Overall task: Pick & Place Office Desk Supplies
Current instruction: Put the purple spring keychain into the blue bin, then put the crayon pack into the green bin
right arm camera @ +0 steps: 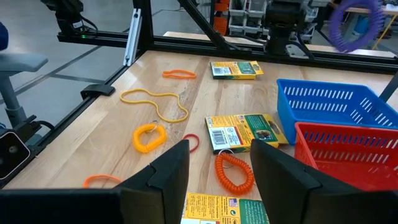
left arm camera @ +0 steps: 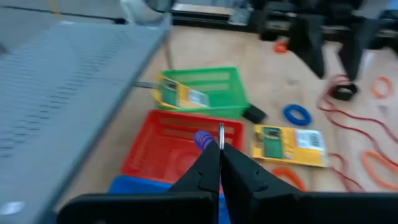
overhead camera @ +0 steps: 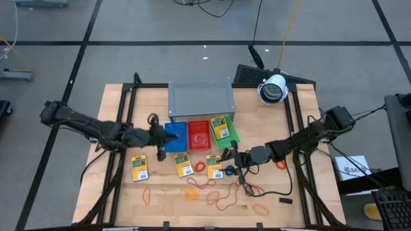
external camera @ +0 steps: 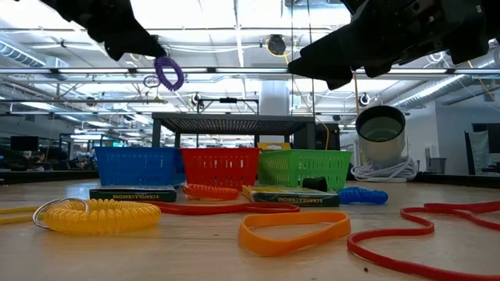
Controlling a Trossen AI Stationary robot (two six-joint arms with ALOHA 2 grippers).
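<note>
My left gripper point(overhead camera: 160, 142) is shut on a small purple coil ring point(external camera: 168, 72) and holds it in the air over the blue tray point(overhead camera: 174, 136). My right gripper point(right arm camera: 217, 155) is open and empty. It hovers above an orange coil point(right arm camera: 234, 172) and a yellow-and-green packet point(right arm camera: 244, 130). Further packets lie flat on the table point(overhead camera: 139, 167) point(overhead camera: 183, 164). One more leans in the green tray point(overhead camera: 219, 127). A blue coil ring point(overhead camera: 230, 171), a yellow coil point(overhead camera: 191, 193) and orange and red rubber bands point(overhead camera: 225, 199) lie near the front. My left gripper pinches the purple coil ring by its thin metal loop point(left arm camera: 221, 132), between the free ends of its two fingers point(left arm camera: 208, 163). The purple coil point(left arm camera: 203, 139) sits beside the loop. In the low view it hangs just below the fingers, well clear of the table and trays.
A blue, a red point(overhead camera: 198, 135) and a green tray point(overhead camera: 228, 136) stand in a row in front of the grey perforated shelf point(overhead camera: 200, 99). A white cylinder point(overhead camera: 273, 88) stands at the far right. A small black piece point(overhead camera: 285, 200) lies near the front right.
</note>
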